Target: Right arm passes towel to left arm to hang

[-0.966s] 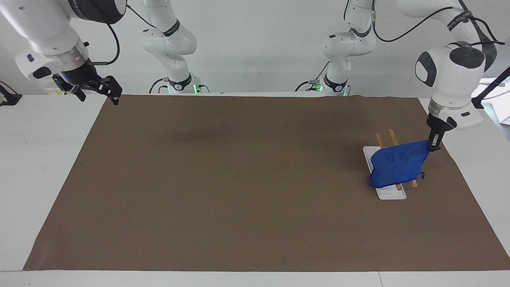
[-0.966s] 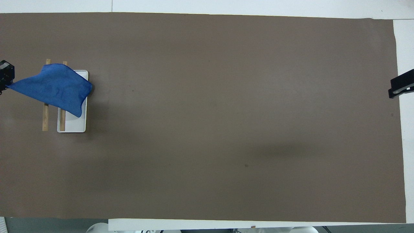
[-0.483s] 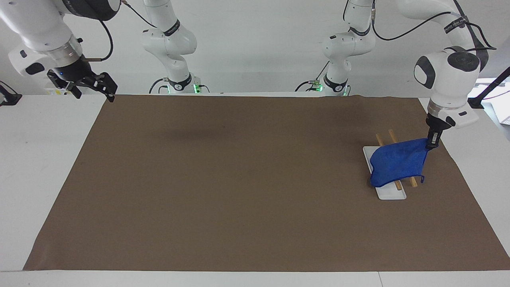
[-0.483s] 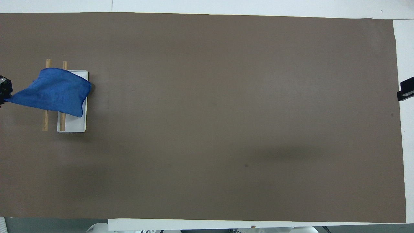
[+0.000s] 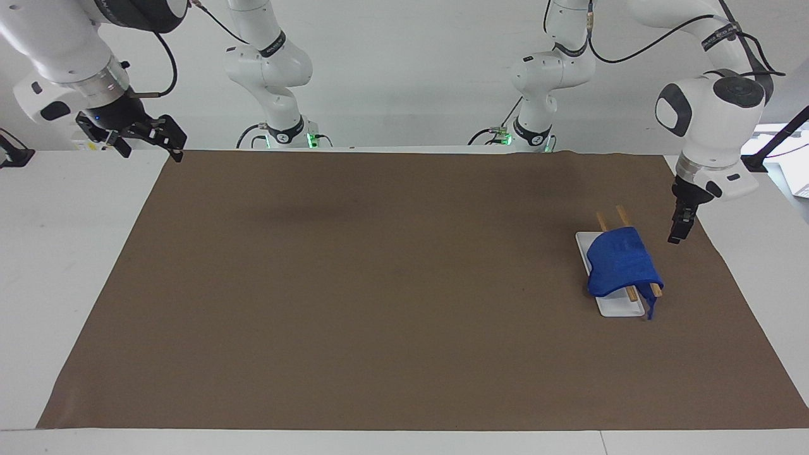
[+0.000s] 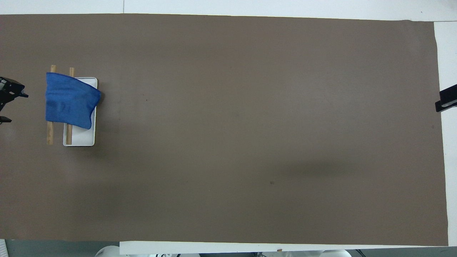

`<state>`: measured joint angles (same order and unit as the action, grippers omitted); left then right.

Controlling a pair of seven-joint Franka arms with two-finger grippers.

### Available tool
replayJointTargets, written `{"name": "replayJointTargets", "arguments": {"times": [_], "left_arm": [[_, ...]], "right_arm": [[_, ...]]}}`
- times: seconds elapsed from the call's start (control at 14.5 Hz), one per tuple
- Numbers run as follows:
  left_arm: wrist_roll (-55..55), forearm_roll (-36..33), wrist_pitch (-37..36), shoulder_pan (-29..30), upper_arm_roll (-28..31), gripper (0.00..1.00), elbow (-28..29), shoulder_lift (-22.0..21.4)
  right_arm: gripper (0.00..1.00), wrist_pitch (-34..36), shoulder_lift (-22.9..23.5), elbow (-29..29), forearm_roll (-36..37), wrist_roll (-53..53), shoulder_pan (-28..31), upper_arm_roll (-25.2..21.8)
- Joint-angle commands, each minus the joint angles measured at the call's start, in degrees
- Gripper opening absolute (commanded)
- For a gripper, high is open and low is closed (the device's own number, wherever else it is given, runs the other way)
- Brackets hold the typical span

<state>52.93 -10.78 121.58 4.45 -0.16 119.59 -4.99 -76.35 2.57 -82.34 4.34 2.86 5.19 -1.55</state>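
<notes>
The bright blue towel (image 5: pixel 619 265) (image 6: pixel 69 100) hangs draped over the two wooden rails (image 5: pixel 622 215) (image 6: pixel 50 134) of a small rack with a white base (image 5: pixel 620 308) (image 6: pixel 84 137), near the left arm's end of the table. One corner of the cloth droops down past the outer rail. My left gripper (image 5: pixel 676 229) (image 6: pixel 15 107) hovers open just beside the rack, apart from the towel and holding nothing. My right gripper (image 5: pixel 152 148) waits raised over the table's edge at the right arm's end, open and empty; only a black part of it (image 6: pixel 446 100) shows in the overhead view.
A brown mat (image 5: pixel 379 284) (image 6: pixel 250 142) covers most of the white table (image 5: pixel 63 253). The rack is the only object standing on it. Both arm bases stand along the robots' edge of the table.
My left gripper opened and let go of the towel's corner, which dropped over the outer rail. The gripper sank slightly and shifted a little sideways. The right arm stayed in place.
</notes>
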Motion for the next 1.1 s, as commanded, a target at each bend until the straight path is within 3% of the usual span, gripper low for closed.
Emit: {"name": "replayJointTargets", "arguments": {"times": [0.0,0.28,0.55,0.83,1.03], "left_arm": [[-5.8,1.5,-13.6,-4.8,0.4,1.0,-5.8,-0.9],[-21.0,7.2,-24.9,-5.3,0.3,1.0,-12.4,-0.7],[-47.9,9.2,-36.1,-5.1,0.7,1.0,-24.5,3.6],[-50.2,9.9,-40.3,-5.1,0.3,1.0,-31.4,7.3],[-54.2,10.9,-40.4,-5.3,0.3,1.0,-31.5,7.3]], "right_arm": [[1.0,-0.2,-1.1,-1.5,-1.1,0.7,0.2,-0.3],[1.0,-0.7,-1.6,-3.0,-1.1,0.7,0.0,-0.2],[1.0,-3.1,-2.4,-5.2,-1.2,1.1,1.5,-0.2],[1.0,-3.5,-2.4,-5.2,-1.1,1.2,1.6,-0.2],[1.0,-3.1,-2.4,-5.1,-1.1,1.2,1.5,-0.2]]}}
